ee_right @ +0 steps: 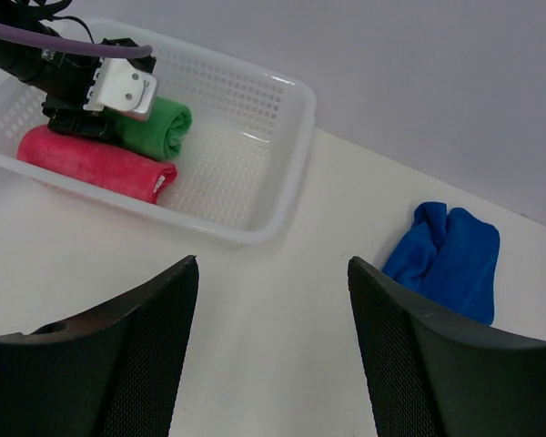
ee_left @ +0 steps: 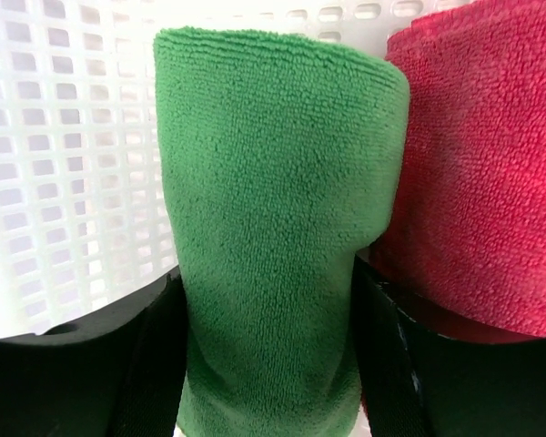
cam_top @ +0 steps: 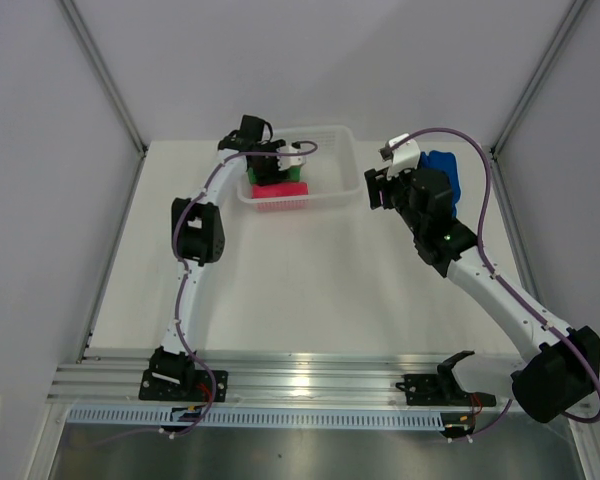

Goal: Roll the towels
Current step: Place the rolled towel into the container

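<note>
A rolled green towel (ee_left: 273, 182) lies in the white mesh basket (ee_right: 287, 173), and my left gripper (ee_left: 266, 273) is part open around it, one finger on each side. A rolled pink towel (ee_left: 482, 164) lies right beside it, touching. In the top view the left gripper (cam_top: 277, 165) is down inside the basket over the green towel (cam_top: 292, 173) and the pink towel (cam_top: 280, 192). The blue towel (ee_right: 446, 259) lies crumpled and unrolled on the table right of the basket. My right gripper (ee_right: 273, 259) is open and empty above the bare table between the basket and the blue towel (cam_top: 445, 165).
The basket (cam_top: 345, 140) stands at the back middle of the table. White walls close in the back and sides. The right arm's wrist (cam_top: 420, 195) partly covers the blue towel in the top view.
</note>
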Tool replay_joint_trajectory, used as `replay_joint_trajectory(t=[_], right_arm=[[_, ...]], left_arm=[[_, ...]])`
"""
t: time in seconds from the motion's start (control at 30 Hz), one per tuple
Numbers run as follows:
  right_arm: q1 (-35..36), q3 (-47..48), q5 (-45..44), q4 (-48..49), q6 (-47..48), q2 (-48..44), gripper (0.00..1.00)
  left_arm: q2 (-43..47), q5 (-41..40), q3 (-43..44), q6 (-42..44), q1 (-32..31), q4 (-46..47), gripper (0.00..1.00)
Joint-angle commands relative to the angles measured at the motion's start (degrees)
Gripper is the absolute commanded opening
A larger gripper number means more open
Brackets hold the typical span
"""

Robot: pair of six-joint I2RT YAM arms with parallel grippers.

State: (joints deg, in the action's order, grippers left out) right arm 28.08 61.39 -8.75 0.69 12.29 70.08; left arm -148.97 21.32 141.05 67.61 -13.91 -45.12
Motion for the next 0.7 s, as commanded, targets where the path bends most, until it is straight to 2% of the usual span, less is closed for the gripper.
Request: replay_joint_trajectory(t=[0.0, 0.67], right_arm=[[-0.21, -0.12, -0.3, 1.51, 0.19, -1.7, 0.7], [-0.3, -3.29, 0.14, 2.48, 0.36, -3.73, 0.71]], left_arm=[[3.07, 2.06, -0.07, 3.83, 0.99, 1.09, 0.67], [6.23, 2.5, -1.04, 5.07, 1.08, -0.75, 0.73]])
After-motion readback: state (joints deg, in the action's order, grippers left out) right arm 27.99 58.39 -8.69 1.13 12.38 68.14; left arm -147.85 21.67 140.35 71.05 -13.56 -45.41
